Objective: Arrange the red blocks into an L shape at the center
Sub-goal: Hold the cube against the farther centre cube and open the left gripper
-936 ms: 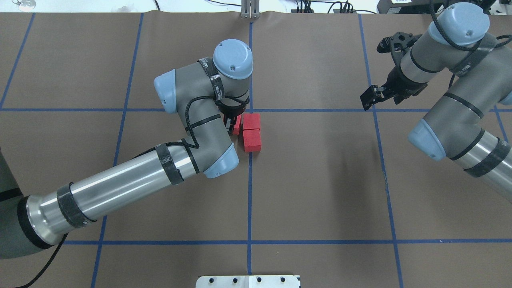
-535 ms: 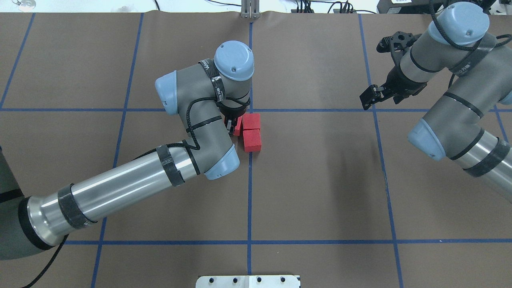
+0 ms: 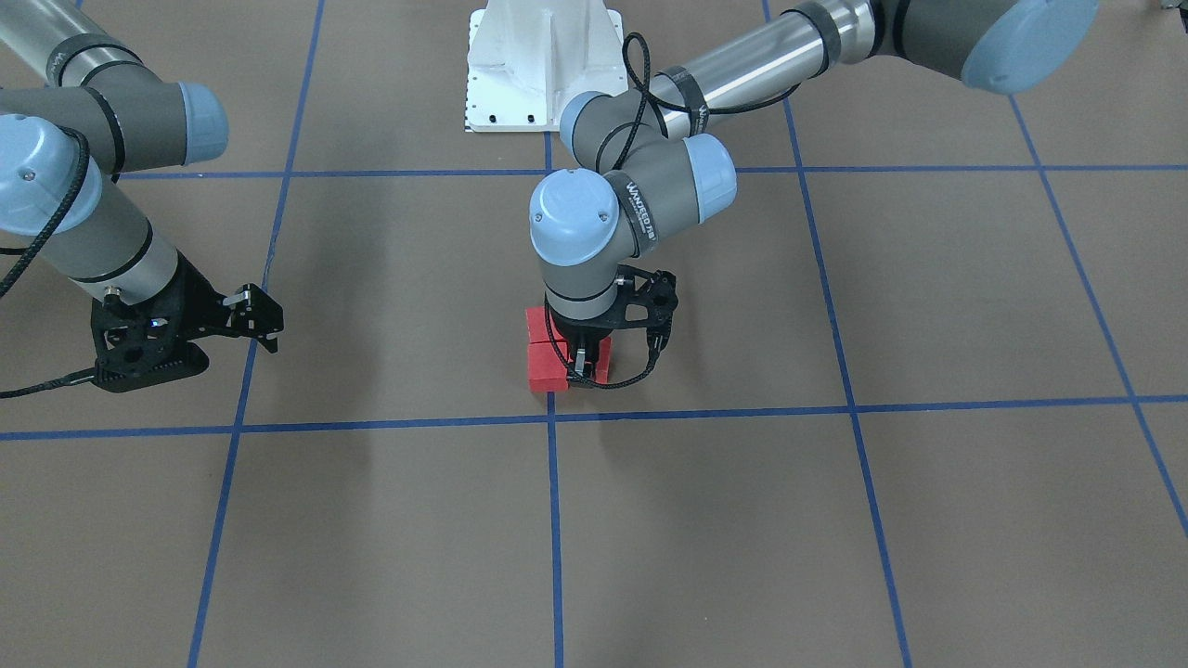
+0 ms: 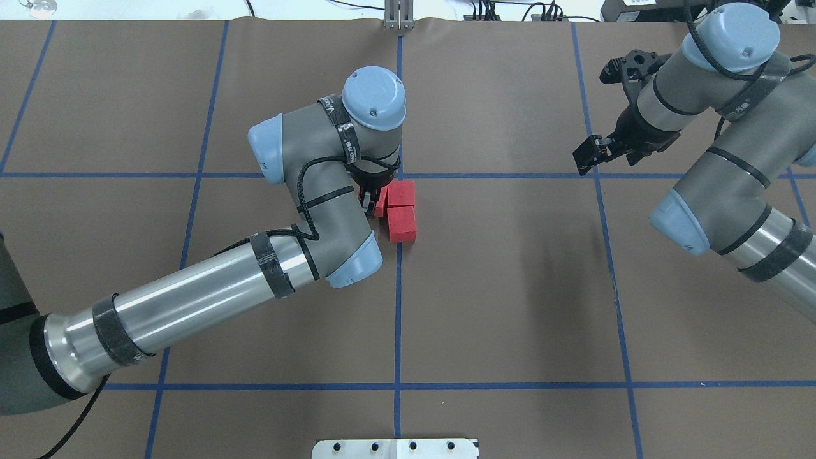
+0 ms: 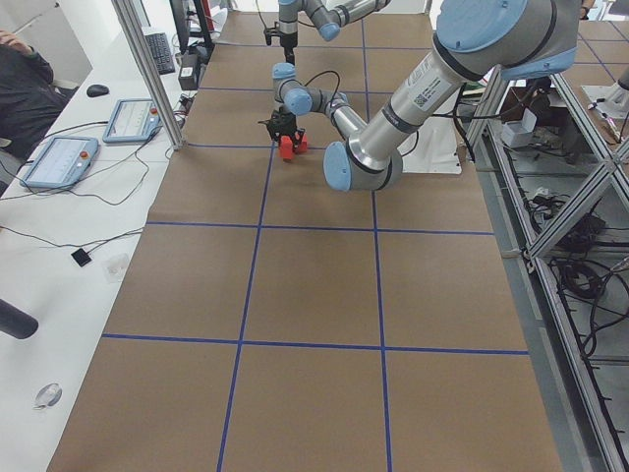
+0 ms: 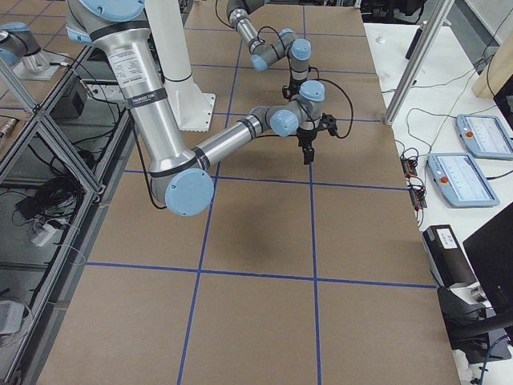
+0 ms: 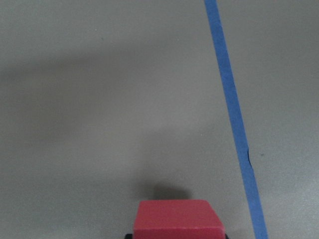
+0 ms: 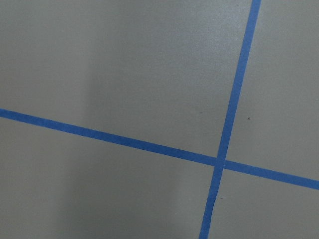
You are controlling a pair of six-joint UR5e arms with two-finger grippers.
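Brown paper (image 3: 928,297) covers the whole table in the front view. Thin blue tape lines (image 3: 555,557) cut it into big squares. The center (image 3: 551,417) is where two lines cross. The red blocks (image 3: 546,369) sit at 12 o'clock from it, right by the line. The left gripper (image 3: 581,366) points straight down. It is pinched narrow on the third block (image 3: 603,362), at 3 o'clock from the nearest block. A white base plate (image 3: 543,74) sits at the 12 o'clock edge. The right gripper (image 3: 264,325) hangs far off at 9 o'clock. I cannot tell if it is wide or narrow.

From overhead, the blocks lie at 6 o'clock from the center. Two touch in a row along the tape. The third is just beside the far one, at its 9 o'clock, under the left gripper. Black cables (image 4: 497,9) lie past the paper at 12 o'clock.

From the left side, a white desk (image 5: 39,295) runs along 9 o'clock. It holds two gray screens (image 5: 57,160) and a mouse (image 5: 96,90). A person's dark sleeve (image 5: 25,93) shows at 10 o'clock. A metal frame (image 5: 550,285) full of wires stands at 3 o'clock.

From the right side, the same desk (image 6: 457,80) fills 3 o'clock.

The left wrist view shows the third block at 6 o'clock between dark fingertips.

The right wrist view shows only paper and crossing tape.
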